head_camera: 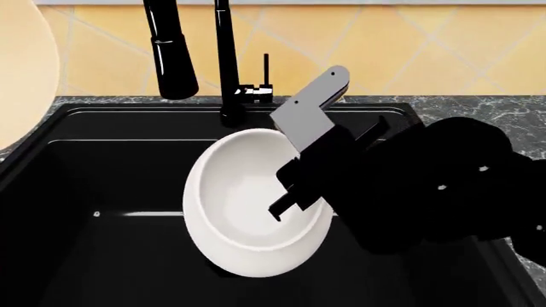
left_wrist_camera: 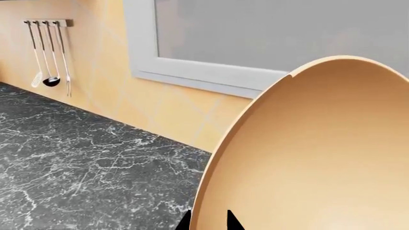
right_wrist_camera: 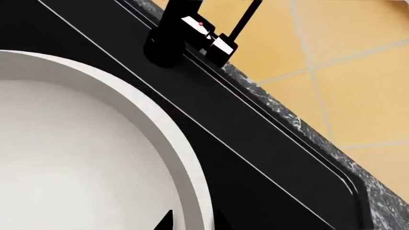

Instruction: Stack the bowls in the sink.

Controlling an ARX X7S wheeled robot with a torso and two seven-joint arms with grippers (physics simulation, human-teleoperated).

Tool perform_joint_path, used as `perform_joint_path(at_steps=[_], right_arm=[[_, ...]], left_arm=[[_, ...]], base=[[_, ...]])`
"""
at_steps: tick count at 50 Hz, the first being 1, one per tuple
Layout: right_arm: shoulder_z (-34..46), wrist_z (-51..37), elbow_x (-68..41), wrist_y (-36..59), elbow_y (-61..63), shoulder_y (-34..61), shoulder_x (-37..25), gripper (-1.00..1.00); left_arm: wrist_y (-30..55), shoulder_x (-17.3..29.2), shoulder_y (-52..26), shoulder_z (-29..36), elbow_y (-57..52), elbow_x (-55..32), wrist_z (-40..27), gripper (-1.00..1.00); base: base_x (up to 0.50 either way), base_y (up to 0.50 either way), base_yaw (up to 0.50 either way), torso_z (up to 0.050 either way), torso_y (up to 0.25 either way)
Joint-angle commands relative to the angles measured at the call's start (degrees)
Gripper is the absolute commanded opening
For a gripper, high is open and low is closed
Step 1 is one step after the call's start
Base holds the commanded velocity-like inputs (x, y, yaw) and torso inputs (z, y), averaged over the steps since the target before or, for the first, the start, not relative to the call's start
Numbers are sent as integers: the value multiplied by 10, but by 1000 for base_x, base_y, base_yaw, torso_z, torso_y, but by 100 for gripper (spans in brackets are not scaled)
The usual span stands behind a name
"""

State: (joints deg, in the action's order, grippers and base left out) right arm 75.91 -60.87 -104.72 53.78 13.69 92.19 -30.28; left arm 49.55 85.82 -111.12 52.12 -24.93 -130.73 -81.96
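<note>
The glossy white bowl [head_camera: 243, 211] hangs tilted inside the black sink [head_camera: 94, 256], below the faucet. My right gripper [head_camera: 286, 206] is shut on the white bowl's right rim. In the right wrist view its fingertips [right_wrist_camera: 191, 223] straddle that rim [right_wrist_camera: 160, 143]. The tan bowl [head_camera: 22, 70] is held up at the far left, over the counter left of the sink. It covers the right part of the left wrist view [left_wrist_camera: 319, 158], where my left gripper [left_wrist_camera: 208, 223] is shut on its rim, one finger inside and one outside. The left gripper itself is out of the head view.
The tall black faucet [head_camera: 226, 57] and its hanging spray head [head_camera: 171, 54] stand at the sink's back edge. Dark marble counter [left_wrist_camera: 76, 163] surrounds the sink. A rail of hanging utensils [left_wrist_camera: 48, 52] and a grey window frame [left_wrist_camera: 191, 72] are on the tiled wall.
</note>
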Motion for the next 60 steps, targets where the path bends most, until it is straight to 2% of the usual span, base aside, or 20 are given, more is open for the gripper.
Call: perform_joint_path(at_steps=[1,26,60], right_arm=[[-3,31,31,-30,-20,-38,14,-100],[18,54,5,-30,-105,-74,54,-100],[44,101,13,-15,-94,-103,88,-100]], left_arm=[[-5,9,-13,-5,-4,2,4,-100],[-13,17,0,-10,-7,7,12,-100],[-27,33,24,-17,-17,17,28,-100]], base=[[0,0,0,0,0],[0,0,0,0,0],[0,0,0,0,0]])
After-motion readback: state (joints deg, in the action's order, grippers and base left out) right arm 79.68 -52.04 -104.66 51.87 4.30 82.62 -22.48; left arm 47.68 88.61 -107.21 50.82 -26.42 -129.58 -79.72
